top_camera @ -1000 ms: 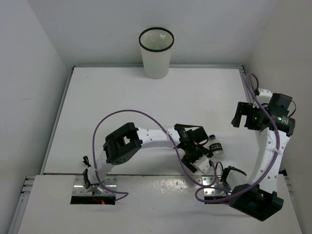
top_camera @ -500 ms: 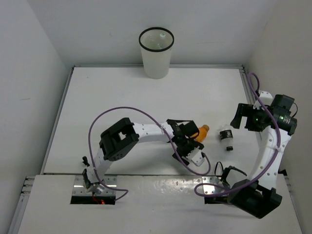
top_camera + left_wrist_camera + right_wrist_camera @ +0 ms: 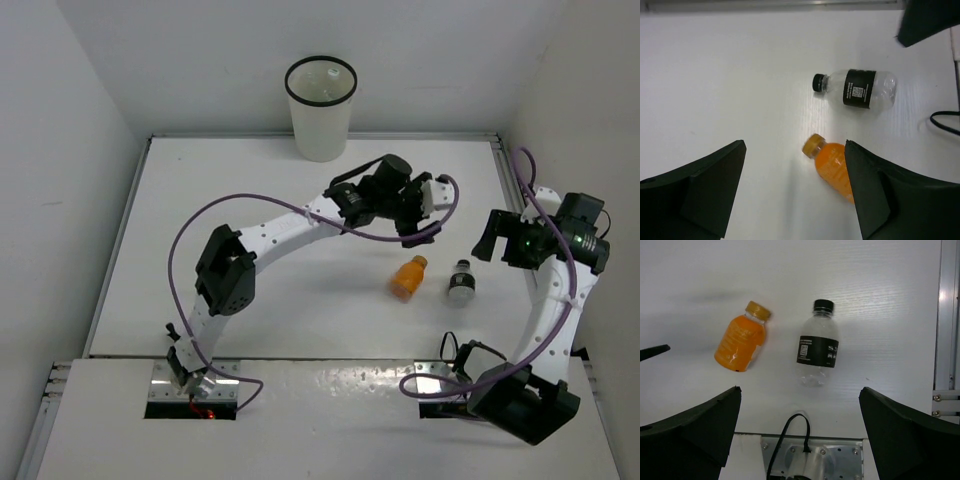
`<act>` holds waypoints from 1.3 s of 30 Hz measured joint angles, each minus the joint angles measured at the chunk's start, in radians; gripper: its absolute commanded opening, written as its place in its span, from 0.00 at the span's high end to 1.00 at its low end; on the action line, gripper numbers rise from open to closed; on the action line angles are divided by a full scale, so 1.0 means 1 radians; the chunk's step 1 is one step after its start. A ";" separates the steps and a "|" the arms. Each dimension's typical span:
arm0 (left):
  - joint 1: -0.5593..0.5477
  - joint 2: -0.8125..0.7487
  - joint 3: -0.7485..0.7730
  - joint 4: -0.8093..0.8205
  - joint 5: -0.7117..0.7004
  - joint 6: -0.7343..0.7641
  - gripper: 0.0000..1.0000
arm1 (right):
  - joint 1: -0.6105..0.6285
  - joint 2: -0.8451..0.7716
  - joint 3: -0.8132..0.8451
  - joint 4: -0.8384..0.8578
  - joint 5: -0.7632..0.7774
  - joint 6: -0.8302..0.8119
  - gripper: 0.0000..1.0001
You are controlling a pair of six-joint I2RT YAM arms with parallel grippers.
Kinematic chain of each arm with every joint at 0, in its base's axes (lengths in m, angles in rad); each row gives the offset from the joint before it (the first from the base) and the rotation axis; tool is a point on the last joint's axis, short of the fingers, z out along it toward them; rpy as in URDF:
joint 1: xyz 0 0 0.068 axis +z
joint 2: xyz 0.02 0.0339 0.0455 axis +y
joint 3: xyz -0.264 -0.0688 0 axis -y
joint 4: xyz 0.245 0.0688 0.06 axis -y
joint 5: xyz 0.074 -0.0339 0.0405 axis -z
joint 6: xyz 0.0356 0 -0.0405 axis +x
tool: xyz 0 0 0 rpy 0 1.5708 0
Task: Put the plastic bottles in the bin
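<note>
The orange bottle (image 3: 408, 277) and the dark-labelled bottle (image 3: 461, 281) lie side by side on the white table, right of centre. The white bin (image 3: 320, 108) stands at the far edge; a pale bottle top (image 3: 328, 75) shows inside it. My left gripper (image 3: 420, 215) is open and empty, above the table just beyond the orange bottle (image 3: 832, 165) and the dark-labelled bottle (image 3: 858, 89). My right gripper (image 3: 490, 235) is open and empty, raised at the right of both bottles (image 3: 740, 337) (image 3: 817, 350). The other bottles are out of view.
A purple cable (image 3: 200, 250) loops from the left arm. A black cable (image 3: 790, 435) and a metal base plate (image 3: 810, 457) lie at the table's near edge below the right gripper. A raised rail (image 3: 500, 170) runs along the table's right side.
My left arm has swung from low over the bottles near the front edge up toward the far middle. The orange bottle came into view and the dark-labelled bottle shifted right.
</note>
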 measured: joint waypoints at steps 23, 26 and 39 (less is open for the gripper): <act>-0.118 0.287 0.062 -0.216 -0.444 -0.549 0.05 | -0.080 0.075 0.013 -0.013 -0.047 0.025 0.00; -0.113 0.322 0.064 -0.222 -0.483 -0.549 0.21 | -0.080 0.075 0.013 -0.016 -0.050 0.025 0.00; 0.145 0.085 -0.079 -0.091 -0.443 -0.475 1.00 | -0.085 0.075 0.013 -0.024 -0.087 0.016 0.01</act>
